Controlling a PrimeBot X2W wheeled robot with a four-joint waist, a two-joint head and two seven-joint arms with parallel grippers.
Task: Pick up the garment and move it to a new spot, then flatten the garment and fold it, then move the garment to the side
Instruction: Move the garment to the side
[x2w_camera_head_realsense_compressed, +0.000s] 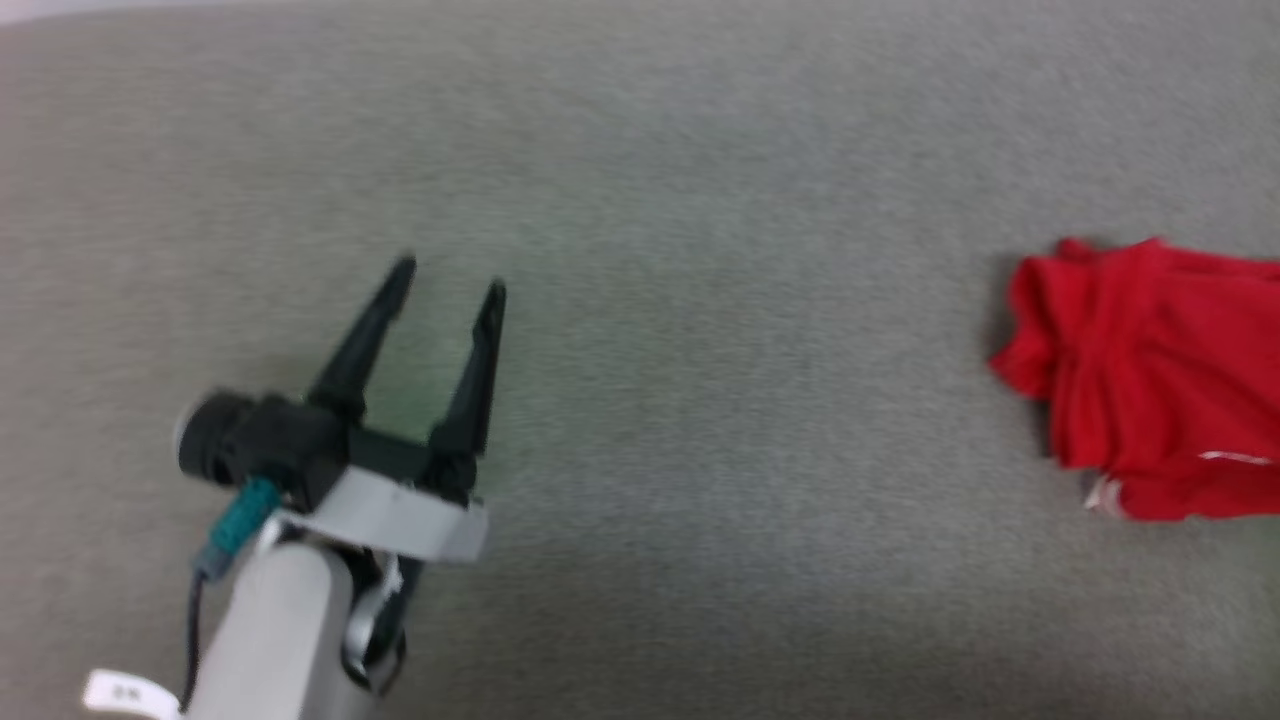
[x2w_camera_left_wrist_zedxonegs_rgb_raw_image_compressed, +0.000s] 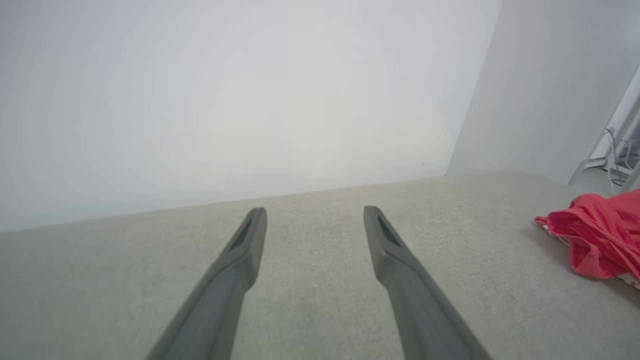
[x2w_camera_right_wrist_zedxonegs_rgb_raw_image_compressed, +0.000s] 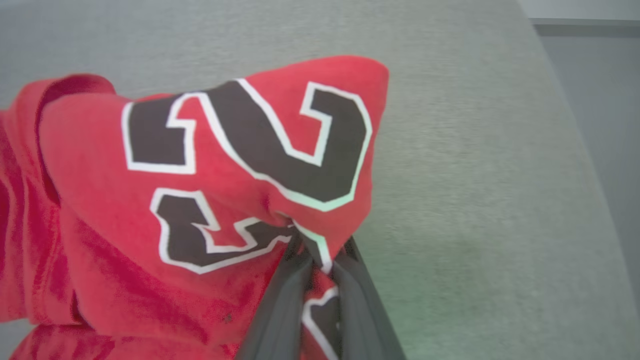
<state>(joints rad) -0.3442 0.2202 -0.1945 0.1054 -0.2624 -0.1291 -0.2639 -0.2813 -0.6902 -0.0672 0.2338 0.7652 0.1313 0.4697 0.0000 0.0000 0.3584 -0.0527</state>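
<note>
The task is barely begun: the right gripper (x2w_camera_right_wrist_zedxonegs_rgb_raw_image_compressed: 324, 251) is pinched tight on a fold of the crumpled garment (x2w_camera_head_realsense_compressed: 1150, 380) at the right side of the grey surface (x2w_camera_head_realsense_compressed: 700, 450), the left gripper (x2w_camera_head_realsense_compressed: 449, 278) hangs wide open and empty over its left side, and moving, flattening and folding all remain.

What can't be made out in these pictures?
Head view: the shirt is cut off by the right edge, and blurred.
Left wrist view: the right edge cuts it off too.
Right wrist view: folds hide part of its number and the tips of the right tool.
</note>
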